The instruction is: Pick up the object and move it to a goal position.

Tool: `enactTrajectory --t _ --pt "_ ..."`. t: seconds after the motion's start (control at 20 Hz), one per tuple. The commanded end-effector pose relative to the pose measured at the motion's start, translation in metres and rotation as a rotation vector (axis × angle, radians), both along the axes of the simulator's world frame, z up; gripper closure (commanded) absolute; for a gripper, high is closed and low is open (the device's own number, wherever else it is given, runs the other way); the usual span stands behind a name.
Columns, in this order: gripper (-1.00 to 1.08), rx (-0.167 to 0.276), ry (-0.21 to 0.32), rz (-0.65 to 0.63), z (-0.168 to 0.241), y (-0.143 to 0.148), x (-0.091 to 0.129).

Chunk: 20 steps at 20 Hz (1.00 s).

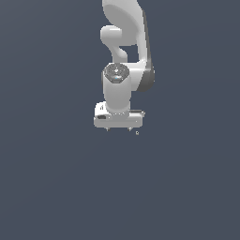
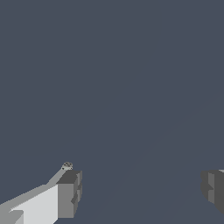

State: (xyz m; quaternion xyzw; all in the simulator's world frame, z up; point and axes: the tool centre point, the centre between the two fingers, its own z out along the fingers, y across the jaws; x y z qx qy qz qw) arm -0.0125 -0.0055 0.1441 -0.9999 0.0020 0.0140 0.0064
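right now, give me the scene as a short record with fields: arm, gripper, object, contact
arm: one white Panda arm, reaching down from the top of the exterior view
gripper: gripper open, fingers wide apart
object: tiny pale speck, below the gripper toward the exterior view's right; in the wrist view it sits by one fingertip
contact: not held; touching a finger or not, cannot tell

The white arm (image 1: pixel 125 51) reaches down, bent at the elbow, its tool (image 1: pixel 118 129) spread wide, fingers (image 2: pixel 69 194) well apart, gripping nothing.
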Motion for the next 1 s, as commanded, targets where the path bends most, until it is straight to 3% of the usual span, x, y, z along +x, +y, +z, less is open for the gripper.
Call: enactTrajectory --t 0.0,0.95 --pt "-0.92 -0.001 -0.001 -0.011 -0.004 0.006 -0.002" --pt "-0.92 -0.015 -0.021 -0.216 -0.071 0.088 -0.047"
